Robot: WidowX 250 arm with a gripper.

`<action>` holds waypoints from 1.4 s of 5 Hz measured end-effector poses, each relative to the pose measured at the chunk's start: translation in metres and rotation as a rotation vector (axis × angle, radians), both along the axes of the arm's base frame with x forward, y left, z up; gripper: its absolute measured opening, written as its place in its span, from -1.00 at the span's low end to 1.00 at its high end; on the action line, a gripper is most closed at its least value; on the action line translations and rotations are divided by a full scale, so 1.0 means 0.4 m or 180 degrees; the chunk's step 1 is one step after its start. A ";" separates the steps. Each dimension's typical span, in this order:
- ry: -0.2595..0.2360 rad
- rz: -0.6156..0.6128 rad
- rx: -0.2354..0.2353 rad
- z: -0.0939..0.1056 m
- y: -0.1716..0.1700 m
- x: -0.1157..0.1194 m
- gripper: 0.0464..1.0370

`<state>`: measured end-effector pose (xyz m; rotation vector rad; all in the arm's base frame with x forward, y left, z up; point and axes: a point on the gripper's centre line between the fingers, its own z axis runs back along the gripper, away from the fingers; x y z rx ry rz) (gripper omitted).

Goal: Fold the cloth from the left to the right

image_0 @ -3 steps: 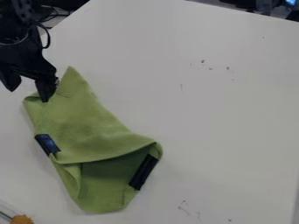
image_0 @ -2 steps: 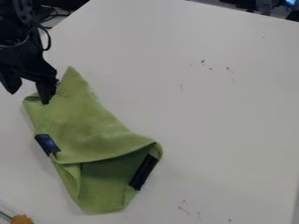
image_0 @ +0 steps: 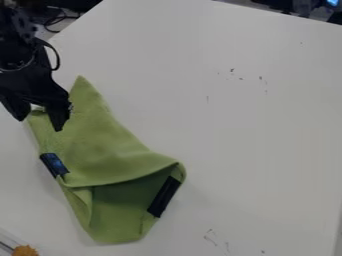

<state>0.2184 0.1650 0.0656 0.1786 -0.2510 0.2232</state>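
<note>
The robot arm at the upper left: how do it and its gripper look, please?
The arm is black, with small round marks near the top. A dark cable loops out at its side. The gripper is also black, with two fingers that narrow toward their tips.

arm (image_0: 23, 90): black, pale-specked upper section | cable (image_0: 58, 55): dark, looped | gripper (image_0: 39, 124): black, tapered fingers (image_0: 59, 116)
</note>
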 end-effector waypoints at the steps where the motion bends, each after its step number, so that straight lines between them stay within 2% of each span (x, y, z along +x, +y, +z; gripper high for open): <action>1: -0.0102 0.0125 -0.0073 0.004 -0.009 -0.025 0.93; 2: -0.0091 0.0279 -0.0246 -0.029 -0.020 -0.065 0.93; 3: -0.0045 0.0368 -0.0335 -0.054 -0.041 -0.087 0.93; 5: -0.0003 0.0522 -0.0245 -0.078 -0.044 -0.102 0.93; 7: 0.0038 0.0587 -0.0229 -0.104 -0.046 -0.100 0.92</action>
